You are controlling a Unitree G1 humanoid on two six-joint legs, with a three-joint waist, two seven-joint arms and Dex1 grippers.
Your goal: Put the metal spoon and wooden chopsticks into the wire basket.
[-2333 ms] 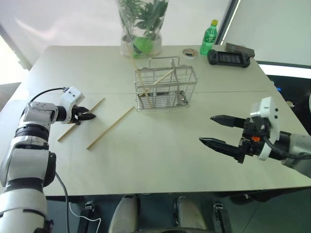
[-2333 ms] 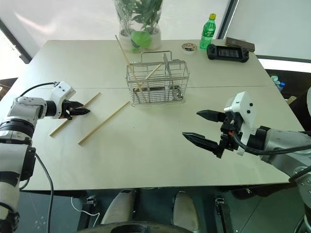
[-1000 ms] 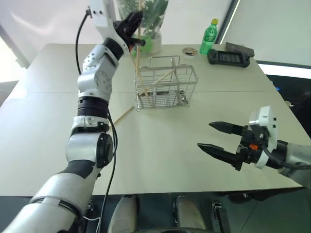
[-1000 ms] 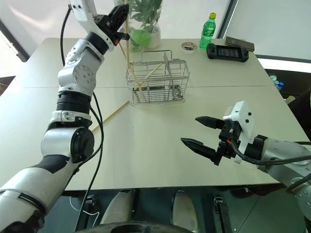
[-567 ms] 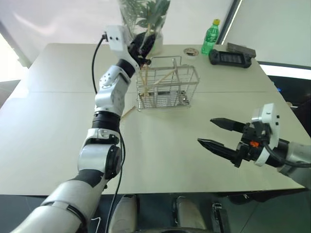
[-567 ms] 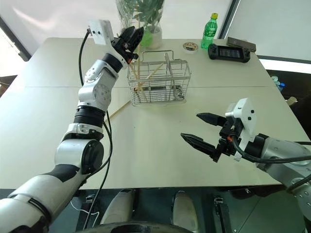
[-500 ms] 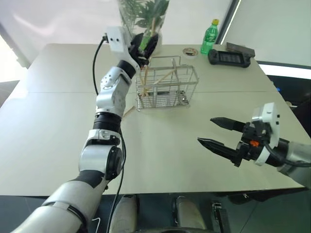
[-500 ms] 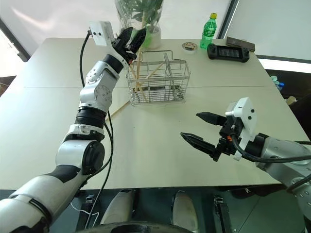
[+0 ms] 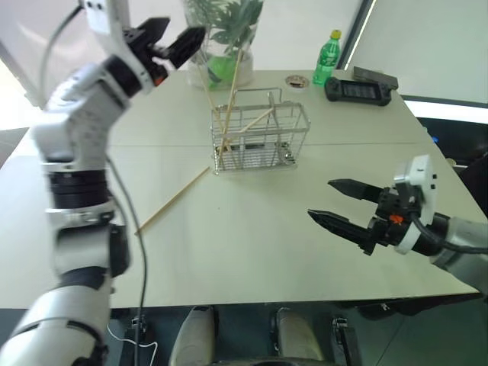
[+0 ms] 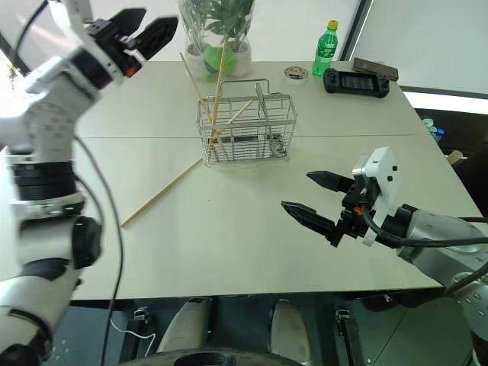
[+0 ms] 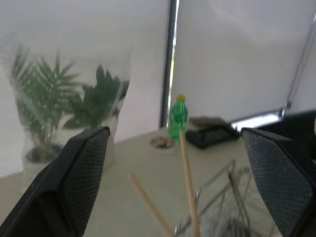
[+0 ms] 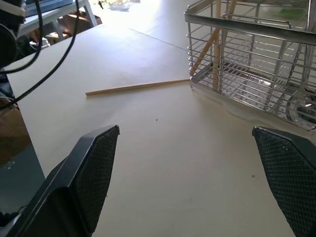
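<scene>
Wooden chopsticks (image 11: 187, 182) in wire basket (image 11: 232, 207), beyond wide-apart jaws.

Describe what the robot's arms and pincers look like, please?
The arms are built of rounded silver-grey and white segments with black joints. A black cable runs along the left arm. Each wrist carries a small white box. The left gripper and right gripper each have two long, pointed black fingers, with orange marks at their base.

Perhaps an office: pale table (image 9: 252, 252), blinds (image 11: 237, 59), cables (image 12: 44, 44).
</scene>
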